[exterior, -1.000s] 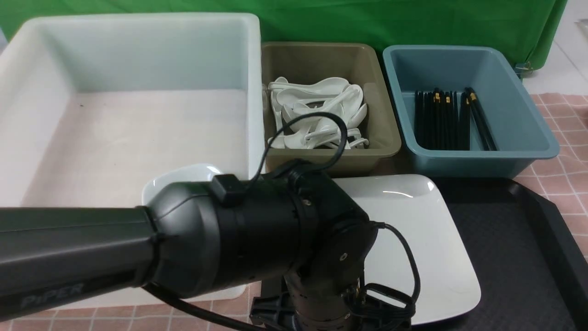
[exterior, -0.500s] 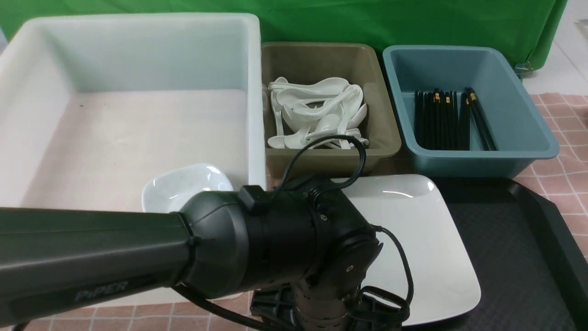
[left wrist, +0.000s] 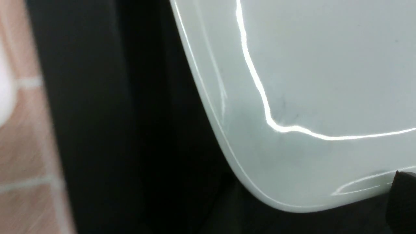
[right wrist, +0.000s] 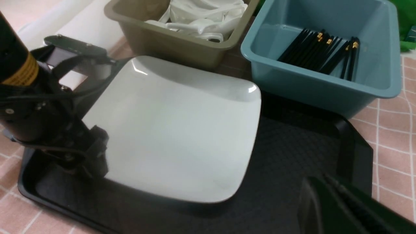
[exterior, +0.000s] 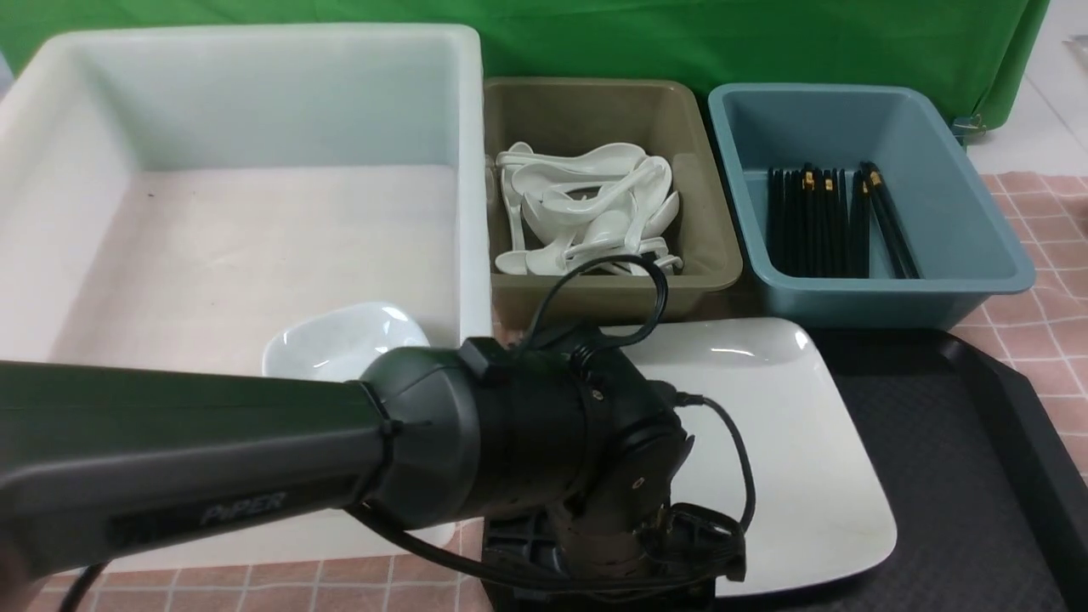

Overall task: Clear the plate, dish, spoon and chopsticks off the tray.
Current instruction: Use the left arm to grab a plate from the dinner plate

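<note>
L gripper (right wrist: 89,104) hangs nose-down over the tray (exterior: 960,459) at its 9 o'clock side. Its fingers (right wrist: 97,156) are spread wide, one toward 9 o'clock and one toward 3 o'clock, w/ nothing clamped btwn them. The plate (exterior: 790,442) has its 9 o'clock edge just beside them; can't tell if either finger touches the rim. The L wrist view shows a rounded plate corner close up w/ dark tray under it, and one black fingertip (left wrist: 401,201) just off the rim.

The plate lies on the tray's left half, and bare diamond-pattern floor shows at its 3 o'clock. Its 12 o'clock edge is near the front wall of the olive tub (exterior: 595,110).

The dish (exterior: 340,340) sits inside the big white tub (exterior: 255,170), in that tub's 5 o'clock corner, approx 10 o'clock from the plate and partly hidden by the L arm.

White spoons (exterior: 586,212) lie piled in the olive tub. Black chopsticks (exterior: 824,221) w/ gold bands lie side by side in the blue tub (exterior: 867,119), which is at 3 o'clock of the olive one.

R gripper (right wrist: 341,208) is closed w/ nothing in it. It sits off the tray's 4 o'clock corner, well apart from the plate. A pink check cloth (exterior: 1045,212) covers the table.
</note>
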Tool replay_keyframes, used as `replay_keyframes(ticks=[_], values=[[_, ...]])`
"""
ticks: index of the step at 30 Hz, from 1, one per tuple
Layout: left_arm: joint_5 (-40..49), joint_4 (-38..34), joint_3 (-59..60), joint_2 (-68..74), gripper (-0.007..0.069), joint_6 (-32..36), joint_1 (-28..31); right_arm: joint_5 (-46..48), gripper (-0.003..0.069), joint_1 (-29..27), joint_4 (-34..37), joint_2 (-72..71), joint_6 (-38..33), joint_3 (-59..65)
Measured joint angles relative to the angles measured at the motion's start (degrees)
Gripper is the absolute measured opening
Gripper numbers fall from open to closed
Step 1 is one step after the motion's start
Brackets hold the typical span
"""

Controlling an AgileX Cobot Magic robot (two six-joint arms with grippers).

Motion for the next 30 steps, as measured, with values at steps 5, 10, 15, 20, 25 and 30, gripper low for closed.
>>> replay_keyframes(ticks=[5,10,15,20,25,30], values=[[-10.1,-0.7,0.0,0.5,0.0573,3.9,0.0,0.2,0.0030,0.0,0.0,0.0,0.0,0.0],[-16.2,-2.7,0.0,0.5,0.0573,9.7,0.0,1.0,0.0030,0.0,0.0,0.0,0.0,0.0],[-15.7,-4.3,0.0,0.5,0.0573,6.3,1.4,1.1,0.0030,0.0,0.0,0.0,0.0,0.0],[-15.7,-7.2,0.0,0.8,0.0573,3.0,2.3,1.1,0.0030,0.0,0.0,0.0,0.0,0.0],[-18.7,-9.8,0.0,3.5,0.0573,1.8,2.3,1.1,0.0030,0.0,0.0,0.0,0.0,0.0],[-23.2,-12.8,0.0,5.2,0.0573,1.7,2.3,1.1,0.0030,0.0,0.0,0.0,0.0,0.0]])
